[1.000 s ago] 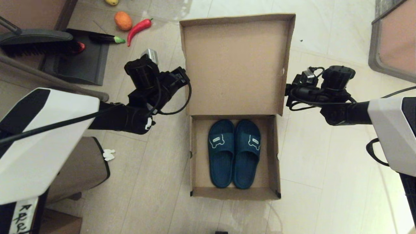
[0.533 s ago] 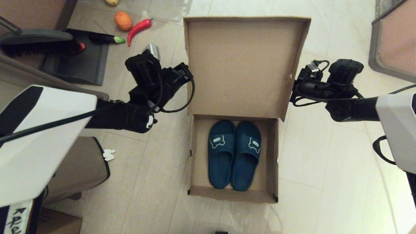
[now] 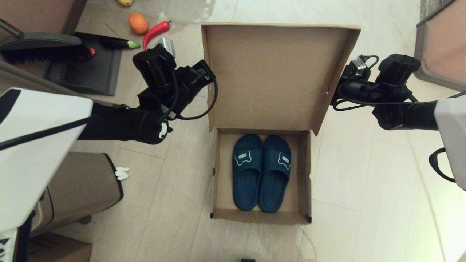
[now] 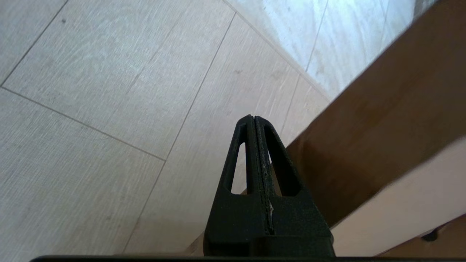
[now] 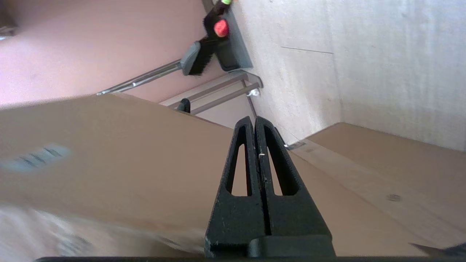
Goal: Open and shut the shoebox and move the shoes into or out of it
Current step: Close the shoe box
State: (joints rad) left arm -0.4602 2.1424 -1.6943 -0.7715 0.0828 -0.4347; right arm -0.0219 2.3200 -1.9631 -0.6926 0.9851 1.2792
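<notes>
The brown cardboard shoebox (image 3: pixel 259 217) stands open on the floor, its hinged lid (image 3: pixel 269 72) raised steeply above the far wall. Inside the base the two navy slippers (image 3: pixel 247 171) (image 3: pixel 277 170) lie side by side with their bone emblems facing up. My left arm (image 3: pixel 171 91) reaches to the lid's left edge. In the left wrist view the left gripper (image 4: pixel 253 119) is shut on nothing, with the lid (image 4: pixel 382 127) beside it. My right arm (image 3: pixel 375 91) is at the lid's right edge. The right gripper (image 5: pixel 253 119) is shut and empty, lying against the lid's outer face (image 5: pixel 127 156).
A brown trash bin with a black rim (image 3: pixel 80 185) stands near left, with a white scrap (image 3: pixel 122 173) beside it. A dustpan and brush (image 3: pixel 87 65), an eggplant (image 3: pixel 118 43), a red pepper (image 3: pixel 156 32) and an orange (image 3: pixel 138 23) lie far left. Furniture (image 3: pixel 440 47) stands far right.
The lid has swung up nearer to me and looks wider. My right arm has moved outward and farther away along its right edge. The left arm shifted slightly away.
</notes>
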